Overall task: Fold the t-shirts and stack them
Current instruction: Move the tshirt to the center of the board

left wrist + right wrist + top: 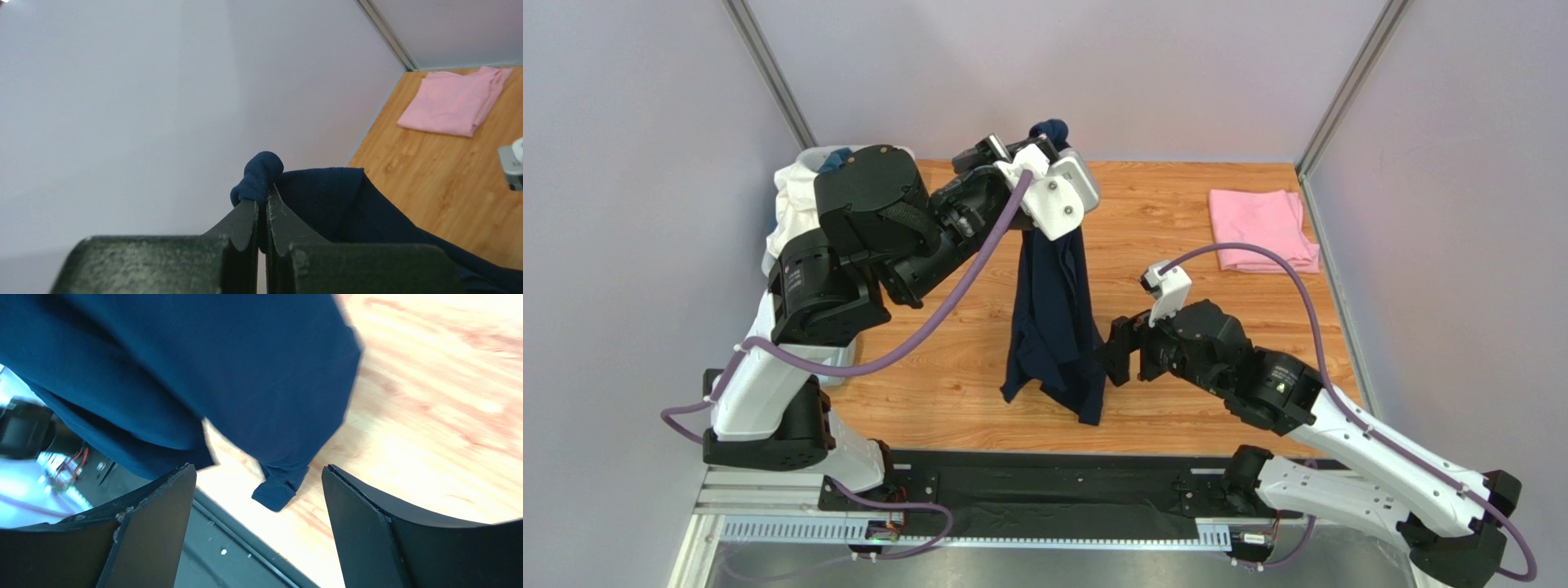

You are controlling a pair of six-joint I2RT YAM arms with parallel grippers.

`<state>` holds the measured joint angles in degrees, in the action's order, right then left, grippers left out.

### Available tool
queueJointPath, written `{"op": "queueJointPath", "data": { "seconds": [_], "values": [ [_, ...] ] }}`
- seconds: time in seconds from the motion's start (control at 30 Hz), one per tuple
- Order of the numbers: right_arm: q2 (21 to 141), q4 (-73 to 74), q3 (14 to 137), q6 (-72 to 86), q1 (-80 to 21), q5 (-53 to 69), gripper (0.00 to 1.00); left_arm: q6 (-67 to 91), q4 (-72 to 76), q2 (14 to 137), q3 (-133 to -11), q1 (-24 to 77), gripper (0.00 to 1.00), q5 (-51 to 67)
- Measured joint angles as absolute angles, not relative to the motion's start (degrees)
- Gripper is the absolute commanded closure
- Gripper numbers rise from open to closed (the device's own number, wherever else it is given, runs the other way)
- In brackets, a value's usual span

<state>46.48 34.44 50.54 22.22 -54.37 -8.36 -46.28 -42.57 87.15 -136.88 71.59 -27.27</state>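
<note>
Wooden plank bench [1161,233], enclosed by pale walls, carrying both arms at its near edge. Large dark navy cloth t-shirt [1053,306]: it hangs in a long bunched drape above the middle of the bench, gathered at its top in the left hand [1048,145]. Whether its lowest fold touches the wood cannot be told. Smaller light pink cloth t-shirt [1259,227]: it lies folded flat in the far right corner of the bench, well apart from the navy one and from both hands. White soft-looking mass [790,202], far left corner: it is mostly hidden behind the left arm, and whether it is a container or loose cloth cannot be told.

Left hand: fingers pressed together, clamped on a knot of navy cloth. Only the left wrist view shows this pinch closely, with a rolled nub of fabric rising above the fingertips. Right hand [1120,349]: it sits low, just beside the drape's lower right edge. The top view leaves its fingers unclear, while the right wrist view shows them spread wide, holding nothing, with the navy hem and a sleeve tip hanging ahead of them over the bench.
</note>
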Motion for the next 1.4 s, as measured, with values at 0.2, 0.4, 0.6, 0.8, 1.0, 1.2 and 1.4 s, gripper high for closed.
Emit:
{"op": "queueJointPath", "data": {
  "seconds": [0.2, 0.4, 0.6, 0.8, 1.0, 1.2, 1.4],
  "values": [
    [42.68, 35.07, 50.54, 22.15, -53.08, -19.05, 0.15, -35.44, -56.03, 83.79, -135.44, 71.59, 1.0, -21.87],
    [49.54, 35.07, 54.7, 22.0, -43.29, -23.4, 0.27, -24.64, -69.82, 74.96, -119.46, 66.26, 1.0, -6.72],
    [72.58, 34.46, 64.88, 21.93, -36.95, -18.33, 0.29, -21.65, -76.93, 77.84, -112.18, 65.23, 1.0, 7.14],
    [85.43, 34.39, 69.56, 20.64, -34.22, -11.16, 0.24, -21.74, -77.43, 79.64, -112.29, 65.17, 1.0, 13.93],
    [97.38, 33.39, 79.55, 16.16, -33.3, -5.54, 0.23, -22.26, -77.49, 76.58, -109.06, 65.17, 1.0, 19.09],
    [109.67, 33.5, 89.25, 14.46, -32.25, 0.97, 0.23, -23.14, -77.45, 74.41, -103.98, 65.17, 0.8, 22.02],
    [116.9, 34.0, 92.36, 14.44, -31.38, 5.15, 0.24, -24.12, -77.84, 74.48, -99.13, 65.12, 0.39, 23.64]
  ]
}}
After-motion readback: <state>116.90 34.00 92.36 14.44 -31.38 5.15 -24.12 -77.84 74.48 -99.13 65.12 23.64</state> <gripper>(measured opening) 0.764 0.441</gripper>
